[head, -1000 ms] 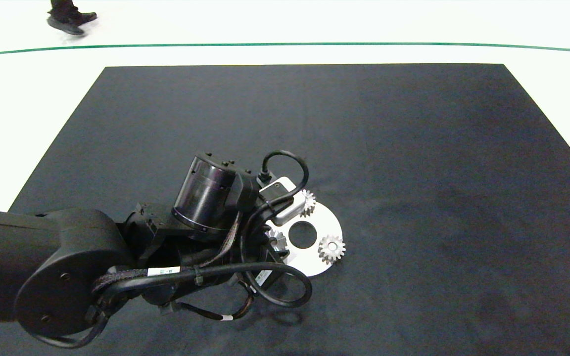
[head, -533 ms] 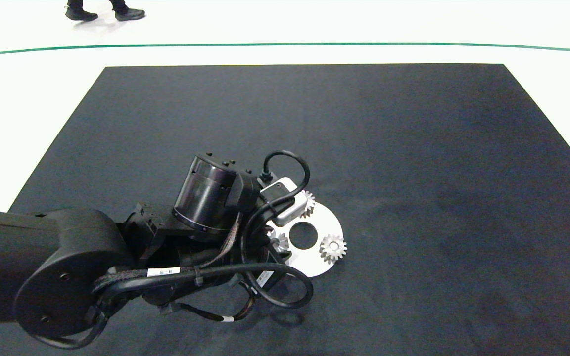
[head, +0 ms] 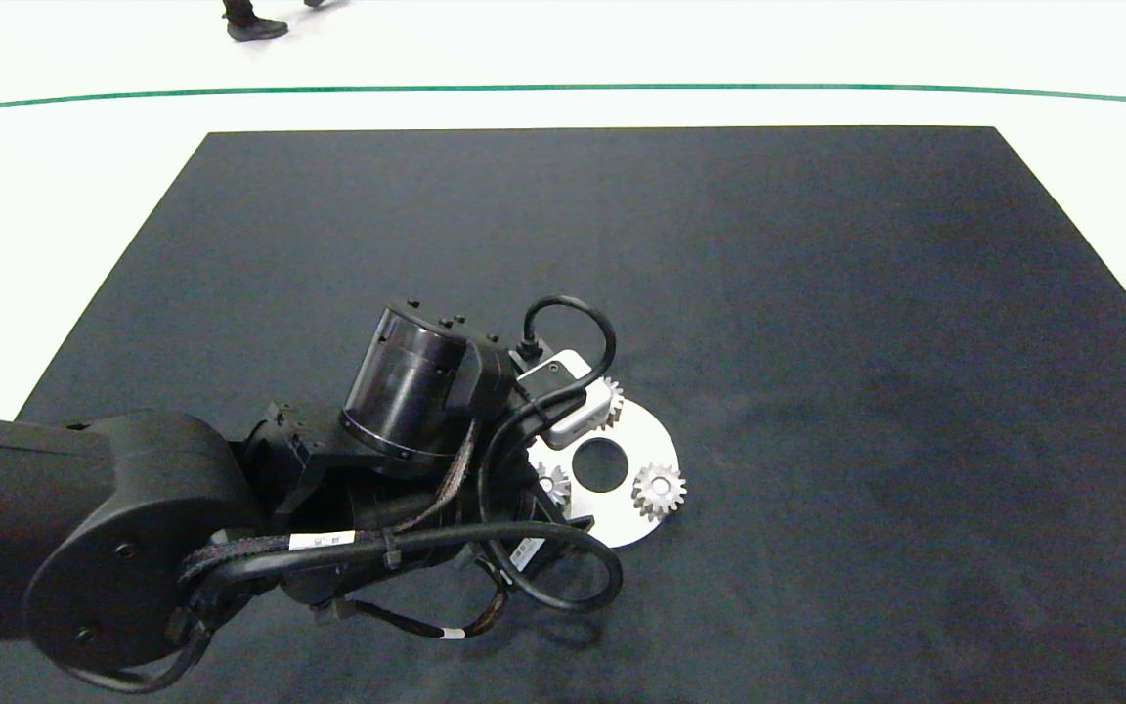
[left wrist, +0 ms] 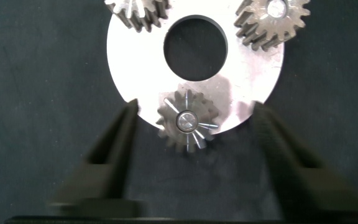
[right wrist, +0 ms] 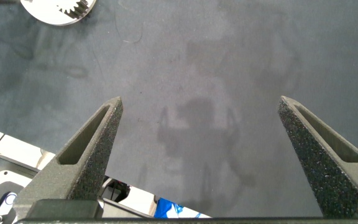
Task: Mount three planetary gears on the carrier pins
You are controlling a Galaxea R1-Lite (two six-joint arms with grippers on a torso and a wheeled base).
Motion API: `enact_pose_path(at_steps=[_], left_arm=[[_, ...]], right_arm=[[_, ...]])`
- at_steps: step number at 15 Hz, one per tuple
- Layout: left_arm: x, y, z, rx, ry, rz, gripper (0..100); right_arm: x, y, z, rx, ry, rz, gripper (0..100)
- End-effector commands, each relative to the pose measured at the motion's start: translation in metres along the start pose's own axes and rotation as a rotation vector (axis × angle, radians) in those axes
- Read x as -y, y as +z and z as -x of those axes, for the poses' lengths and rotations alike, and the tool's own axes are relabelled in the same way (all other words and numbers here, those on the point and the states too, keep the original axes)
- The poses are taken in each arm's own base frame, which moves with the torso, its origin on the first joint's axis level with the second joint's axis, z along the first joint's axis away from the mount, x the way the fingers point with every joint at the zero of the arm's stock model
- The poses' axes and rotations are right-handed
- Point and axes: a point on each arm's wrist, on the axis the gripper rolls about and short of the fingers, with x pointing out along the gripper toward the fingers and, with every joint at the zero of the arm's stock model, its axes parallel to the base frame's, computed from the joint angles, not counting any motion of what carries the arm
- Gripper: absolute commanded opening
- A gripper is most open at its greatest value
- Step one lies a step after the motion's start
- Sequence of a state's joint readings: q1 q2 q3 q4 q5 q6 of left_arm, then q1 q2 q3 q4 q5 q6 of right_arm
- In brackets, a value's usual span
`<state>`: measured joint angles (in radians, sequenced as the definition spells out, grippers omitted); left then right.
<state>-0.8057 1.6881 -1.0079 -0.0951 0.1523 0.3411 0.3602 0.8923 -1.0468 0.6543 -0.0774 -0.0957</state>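
Hovering: left gripper [left wrist: 191, 158] hangs over the disc [left wrist: 253, 81], fingers spread wide and empty, one on each side of the nearest gear [left wrist: 187, 121] and touching neither it nor the disc.
Nearest gear: sits flat on its pin at the disc's rim, pin end showing in the centre hole, some teeth overhanging the rim; it looks fully seated.
Other gears: two more [left wrist: 272, 18] [left wrist: 138, 11] sit on the disc across its centre hole from the nearest gear, the first with its pin end showing in the bore; the second is cut off at the frame edge, so its seating cannot be confirmed.
Head view: disc [head: 646, 445] lies on the dark mat [head: 817, 293]; one gear [head: 659, 489] is clear at the disc's rim, the other two partly hidden under the left wrist.
Right gripper: [right wrist: 201, 118] parked well away from the disc over bare mat, fingers wide apart, holding nothing.
Progress: all three gears appear placed; the job looks near done, pending a clean retreat.
Risk, snag: a finger drifting sideways on withdrawal could catch the overhanging teeth and lift or tip the nearest gear off its pin.
Risk, shove: a finger dipping low could strike the disc's rim and slide the whole disc on the mat.
Risk, closing: shutting the fingers here would pinch the gear and drag it up with the arm.
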Motion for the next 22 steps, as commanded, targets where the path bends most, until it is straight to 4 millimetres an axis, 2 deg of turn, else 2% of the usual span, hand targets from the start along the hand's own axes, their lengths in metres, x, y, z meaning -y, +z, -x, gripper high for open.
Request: enact_pose_path(at_steps=[1,4,6,8,11,13,17,22], left_arm=[[-0.001,0.002,0.002,0.010,0.007,-0.001,100],[-0.002,-0.002,0.017,0.021,0.012,0.006,100],[-0.010,-0.003,0.040,0.057,0.042,0.027,100],[-0.027,-0.017,0.068,0.051,0.106,0.073,100],[-0.047,-0.045,0.111,0.070,0.234,0.160,100],[-0.052,-0.058,0.132,0.083,0.297,0.191,100],[-0.048,-0.077,0.155,0.073,0.339,0.239,100],[-0.050,-0.093,0.163,0.040,0.405,0.281,100]], right_arm=[[0.000,0.000,0.000,-0.005,0.000,0.001,100],[0.000,-0.001,-0.001,-0.008,-0.001,0.001,100],[0.000,-0.002,0.000,-0.010,-0.002,-0.001,100],[0.001,-0.003,0.001,-0.012,-0.029,-0.013,100],[0.001,-0.015,0.011,-0.023,-0.044,-0.023,100],[0.002,-0.019,0.017,-0.021,-0.061,-0.034,100],[0.002,-0.031,0.028,-0.051,-0.099,-0.057,100],[-0.001,-0.054,0.023,-0.108,-0.128,-0.107,100]])
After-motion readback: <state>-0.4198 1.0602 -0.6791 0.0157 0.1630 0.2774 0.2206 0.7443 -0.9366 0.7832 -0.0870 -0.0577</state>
